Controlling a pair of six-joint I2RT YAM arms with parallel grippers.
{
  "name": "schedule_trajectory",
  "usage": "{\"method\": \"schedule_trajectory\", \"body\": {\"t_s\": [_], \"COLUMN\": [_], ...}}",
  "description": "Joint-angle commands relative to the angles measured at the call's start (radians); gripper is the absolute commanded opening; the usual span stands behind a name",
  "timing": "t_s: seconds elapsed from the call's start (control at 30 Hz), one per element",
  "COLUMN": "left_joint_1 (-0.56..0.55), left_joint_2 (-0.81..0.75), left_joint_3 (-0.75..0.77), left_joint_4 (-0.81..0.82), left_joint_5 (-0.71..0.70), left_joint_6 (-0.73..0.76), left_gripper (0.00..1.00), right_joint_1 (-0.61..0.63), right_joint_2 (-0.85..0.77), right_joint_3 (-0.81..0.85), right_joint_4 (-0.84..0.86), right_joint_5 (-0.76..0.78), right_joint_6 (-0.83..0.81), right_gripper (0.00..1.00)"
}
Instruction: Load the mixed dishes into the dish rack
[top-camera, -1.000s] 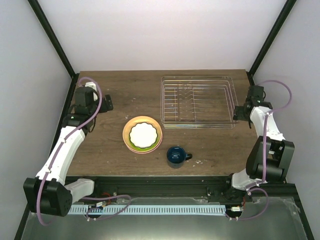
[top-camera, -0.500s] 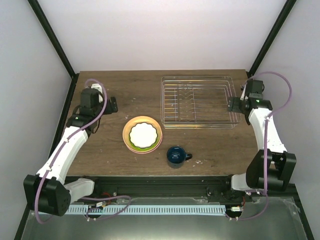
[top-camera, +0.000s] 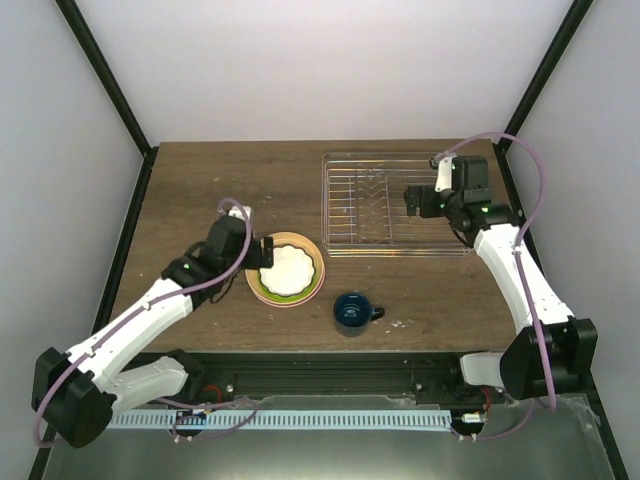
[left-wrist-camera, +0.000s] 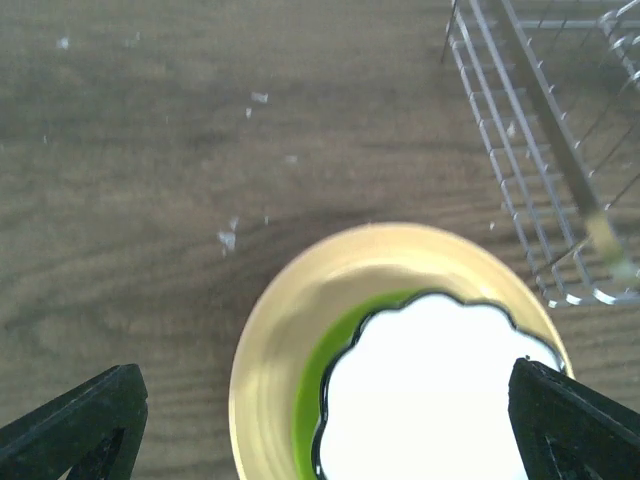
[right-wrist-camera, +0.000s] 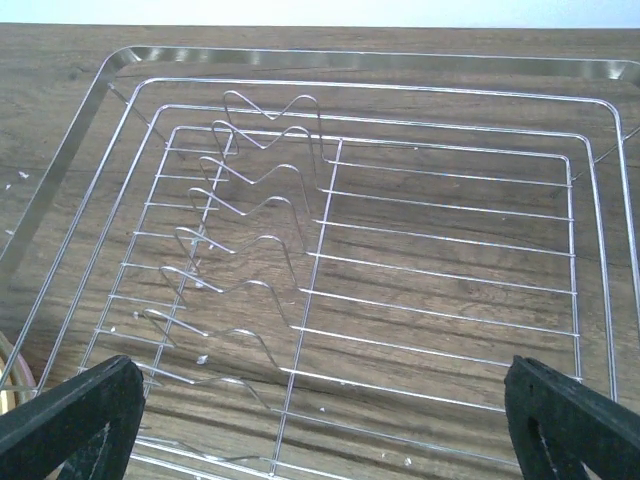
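A stack of dishes sits mid-table: a white scalloped plate on a lime green dish on an orange-yellow plate, with a pink rim showing underneath. A dark blue mug stands to its front right. The silver wire dish rack is at the back right and holds nothing. My left gripper is open well above the stack's left rim, its fingertips wide apart. My right gripper is open and empty over the rack's right part.
Small white crumbs lie on the wooden table near the stack and by the mug. The rack's upright tines stand in its left half. Dark frame posts rise at the table's back corners.
My left arm swung from the table's back left down toward the dish stack. My right arm moved from the table's right edge leftward over the rack.
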Motion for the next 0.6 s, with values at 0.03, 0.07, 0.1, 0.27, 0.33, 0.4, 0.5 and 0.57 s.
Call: {"method": "schedule_trajectory", "body": {"t_s": [0.03,0.07,0.1,0.27,0.33,0.4,0.5,0.57], "left_joint_1": [-0.060,-0.061,-0.060,-0.061,-0.061,-0.061,-0.060,-0.060], "left_joint_2": [-0.088,-0.107,-0.122,-0.166,-0.161,-0.150,-0.136,-0.136], "left_joint_3": [-0.104,-0.114,-0.120,-0.124,-0.107,-0.086,-0.064,-0.067], "left_joint_4": [-0.016,-0.011,-0.005,0.065,0.076,0.077,0.066,0.080], "left_joint_5": [-0.121,-0.120,-0.117,-0.132,-0.160,-0.186,-0.232,-0.257], "left_joint_6": [-0.140,-0.151,-0.155,-0.132,-0.129,-0.136,-0.153,-0.140], "left_gripper": [1.00,1.00,1.00,1.00,1.00,1.00,1.00,1.00], "right_joint_1": [0.003,0.003,0.004,0.009,0.011,0.011,0.011,0.011], "right_joint_2": [-0.005,-0.004,-0.003,-0.001,-0.003,-0.005,-0.013,-0.018], "right_joint_3": [-0.047,-0.047,-0.046,-0.056,-0.057,-0.055,-0.055,-0.054], "right_joint_4": [0.083,0.084,0.085,0.091,0.085,0.075,0.070,0.068], "right_joint_5": [-0.045,-0.043,-0.040,-0.035,-0.019,0.007,0.028,0.030], "right_joint_6": [0.017,0.019,0.025,0.035,0.032,0.030,0.026,0.025], "right_gripper": [1.00,1.00,1.00,1.00,1.00,1.00,1.00,1.00]}}
